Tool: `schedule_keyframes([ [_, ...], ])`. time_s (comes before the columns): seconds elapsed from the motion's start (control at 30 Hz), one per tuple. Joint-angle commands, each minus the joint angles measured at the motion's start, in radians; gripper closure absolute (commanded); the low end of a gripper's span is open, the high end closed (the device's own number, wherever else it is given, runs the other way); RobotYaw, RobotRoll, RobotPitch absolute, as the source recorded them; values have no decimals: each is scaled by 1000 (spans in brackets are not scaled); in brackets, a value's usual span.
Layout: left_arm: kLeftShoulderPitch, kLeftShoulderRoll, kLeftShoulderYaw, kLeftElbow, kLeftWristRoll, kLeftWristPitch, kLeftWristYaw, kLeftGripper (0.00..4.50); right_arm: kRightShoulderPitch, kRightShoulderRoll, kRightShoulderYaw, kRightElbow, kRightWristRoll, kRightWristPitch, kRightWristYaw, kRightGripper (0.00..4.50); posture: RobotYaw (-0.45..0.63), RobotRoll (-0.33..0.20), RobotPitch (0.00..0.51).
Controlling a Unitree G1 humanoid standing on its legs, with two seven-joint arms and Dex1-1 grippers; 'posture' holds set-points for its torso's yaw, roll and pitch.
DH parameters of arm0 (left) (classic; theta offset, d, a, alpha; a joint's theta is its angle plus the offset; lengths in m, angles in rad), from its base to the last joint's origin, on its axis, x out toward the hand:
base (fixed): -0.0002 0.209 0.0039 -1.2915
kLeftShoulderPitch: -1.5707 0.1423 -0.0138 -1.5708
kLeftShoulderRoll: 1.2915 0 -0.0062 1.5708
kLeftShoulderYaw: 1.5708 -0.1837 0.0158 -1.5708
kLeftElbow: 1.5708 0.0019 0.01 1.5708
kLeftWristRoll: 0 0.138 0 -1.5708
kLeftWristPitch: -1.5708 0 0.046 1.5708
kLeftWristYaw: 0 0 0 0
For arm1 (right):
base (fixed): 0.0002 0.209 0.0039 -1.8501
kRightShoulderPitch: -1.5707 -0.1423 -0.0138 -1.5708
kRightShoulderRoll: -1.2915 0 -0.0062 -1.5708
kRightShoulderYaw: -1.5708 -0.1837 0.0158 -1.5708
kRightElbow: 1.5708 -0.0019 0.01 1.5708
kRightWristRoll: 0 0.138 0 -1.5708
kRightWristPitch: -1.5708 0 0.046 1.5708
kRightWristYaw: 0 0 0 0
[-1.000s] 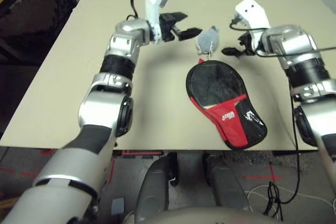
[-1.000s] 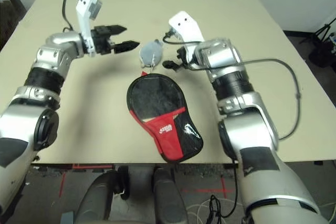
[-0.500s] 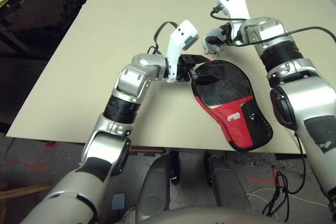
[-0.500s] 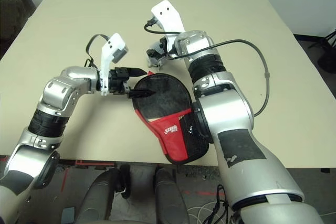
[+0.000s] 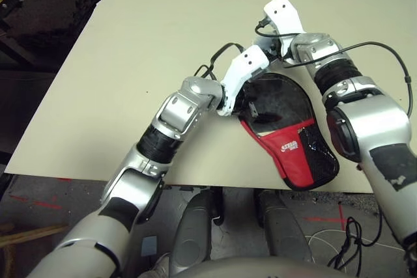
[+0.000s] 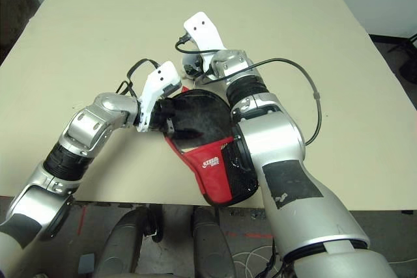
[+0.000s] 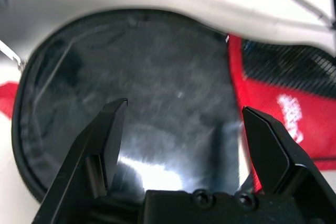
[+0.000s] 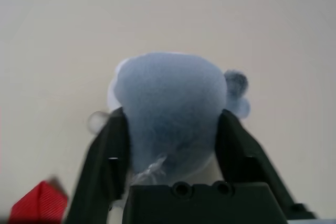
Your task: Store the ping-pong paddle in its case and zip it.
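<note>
The case lies flat on the desk, just right of centre in the left eye view, its round end toward the top of the frame and its narrow end toward the lower right. The paddle cannot be told apart from the case; it is probably inside, behind the dark window, but no handle can be made out to confirm that.

The left tool is wide open, with nothing between its fingers, over the dark window at the case's left side. The right tool is part closed, a finger against each side of the plush, which sits beyond the round end, near the red tab. How firm the hold is, I cannot tell.

The step in hand looks to be pinning the case while taking hold of the plush, which probably serves as a zip pull. To do it well, bring the left tool down onto the case close to the rim and press just enough to stop it sliding, keeping clear of the zip's path. Squeeze the plush around its middle, then draw low and steadily along the rim rather than upward. A lifting tug could raise the case or let the soft plush slip free. If the zip binds, ease off and realign before pulling again.
</note>
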Motion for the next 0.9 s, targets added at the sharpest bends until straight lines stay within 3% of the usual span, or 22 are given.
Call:
schedule_keyframes([
  [0.03,23,3,-51,33,39,-34,7,0,10,-10,-33,0,-2,-33,-67,2652,-3,0,254],
  [0.2,21,-39,-77,115,77,-72,41,0,36,-23,-47,-17,-2,-31,-75,3905,-18,0,252],
  [0.5,-16,-125,-81,261,121,-124,65,0,85,-50,-52,-65,-7,-23,-101,3925,-63,0,260],
  [0.9,-32,-129,-91,318,154,-141,54,0,191,-134,-74,-225,-10,47,-208,3926,-111,0,259],
])
